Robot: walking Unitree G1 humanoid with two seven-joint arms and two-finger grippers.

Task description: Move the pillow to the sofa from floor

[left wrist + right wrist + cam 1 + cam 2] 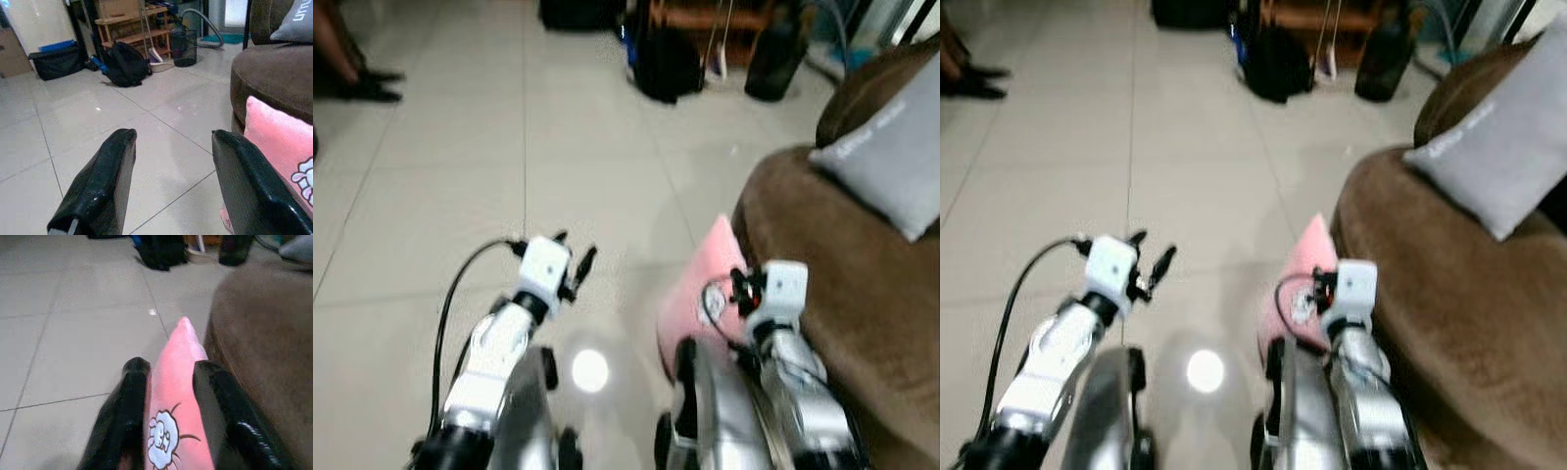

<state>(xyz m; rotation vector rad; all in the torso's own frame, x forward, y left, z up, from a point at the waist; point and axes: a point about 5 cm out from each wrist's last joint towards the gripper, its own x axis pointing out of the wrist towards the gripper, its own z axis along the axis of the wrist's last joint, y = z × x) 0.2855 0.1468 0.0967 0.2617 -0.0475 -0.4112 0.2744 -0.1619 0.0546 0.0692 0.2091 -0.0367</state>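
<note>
Down at the bottom of the head views, the right end effector [168, 396] has its two black fingers straddling the pink pillow [178, 396], one finger on each face, pressed in close enough that this reads as a pinch on the cushion's thin edge, and that makes sense, since a soft flat thing like this is easiest taken across its narrow side. The pillow stands up on edge, its pointed corner aimed away from the robot, a little cartoon sheep printed on the face between the fingers. Whether its lower edge rests on the floor [460, 176] or has cleared it, I cannot tell; the arm hides that part. It sits right against the rounded front of the brown sofa [862, 294], so the job looks short: lift, swing right, set it on the seat. Over on the other side, the left end effector [576, 269] hangs above bare tile with its fingers spread wide and nothing between them, held clear, probably to keep out of the carrying arm's way. A bright ceiling light reflects off the tile between the two arms. Further along the sofa, a grey cushion [891, 162] leans on the seat toward the back, so the nearer seat edge is the open landing spot. Far back, a black backpack [666, 64] slumps on the floor before a wooden rack [134, 29].
</note>
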